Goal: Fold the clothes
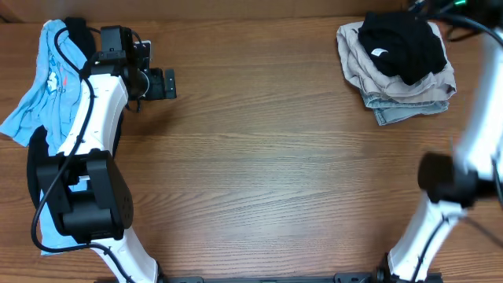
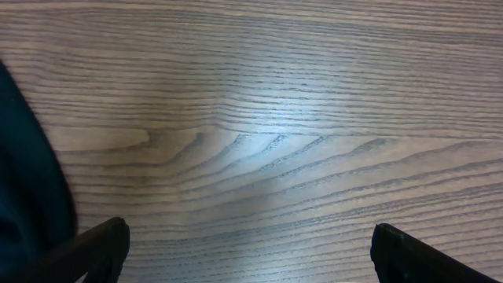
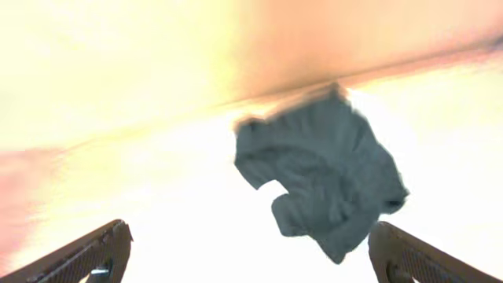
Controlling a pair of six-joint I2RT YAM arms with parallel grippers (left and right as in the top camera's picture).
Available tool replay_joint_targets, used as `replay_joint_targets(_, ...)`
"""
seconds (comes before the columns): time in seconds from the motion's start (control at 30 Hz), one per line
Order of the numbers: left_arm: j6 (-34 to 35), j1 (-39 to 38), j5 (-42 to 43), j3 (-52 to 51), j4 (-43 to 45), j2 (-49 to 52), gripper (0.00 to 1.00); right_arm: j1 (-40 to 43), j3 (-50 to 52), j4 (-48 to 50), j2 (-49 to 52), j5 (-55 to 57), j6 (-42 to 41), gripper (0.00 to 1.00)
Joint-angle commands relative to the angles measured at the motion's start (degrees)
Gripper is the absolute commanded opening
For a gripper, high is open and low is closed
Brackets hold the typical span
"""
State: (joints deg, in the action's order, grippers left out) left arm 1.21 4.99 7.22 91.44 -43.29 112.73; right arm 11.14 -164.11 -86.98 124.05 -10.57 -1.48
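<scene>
- Clothes sit in two spots on the table (image 1: 259,157). A light blue printed T-shirt (image 1: 35,102) is crumpled at the left edge, partly under the left arm (image 1: 98,110). A black shirt (image 1: 405,47) is heaped on folded beige and pale denim pieces (image 1: 409,98) at the far right corner.
- All of it looks soft, light and limp, so it will likely sag and bunch when lifted. A pinch on a hem or shoulder edge, one layer only, seems best. Two corners taken together should let a shirt spread flat.
- Left pincer (image 2: 250,232) is spread wide and empty, over bare wood just beside the blue shirt.
- Right pincer (image 3: 250,236) is also spread and holds nothing, aimed toward a dark garment (image 3: 330,173) well ahead of it.
- Only the overhead view shows both heaps and the bare middle of the table. It does not show the right pincer's fingers.
- Left wrist view adds dark fabric (image 2: 23,181) at its left edge.
- Right wrist view is washed out by glare, yet it shows the garment's rumpled outline.
</scene>
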Motion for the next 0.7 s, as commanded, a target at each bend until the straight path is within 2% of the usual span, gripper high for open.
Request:
replay_joint_targets(0.0, 0.5, 0.2, -0.2, 0.5, 0.1, -0.2, 1.0, -0.3, -5.8, -4.3, -14.6, -1.1, -0.7, 1.0)
replay_joint_targets(0.33, 0.5, 0.2, -0.2, 0.5, 0.1, -0.2, 1.0, -0.3, -5.9, -4.8, -35.0, -1.1, -0.7, 1.0)
replay_joint_targets(0.67, 0.5, 0.2, -0.2, 0.5, 0.1, -0.2, 1.0, -0.3, -5.8, -10.1, -41.8, 0.4, -0.3, 1.0)
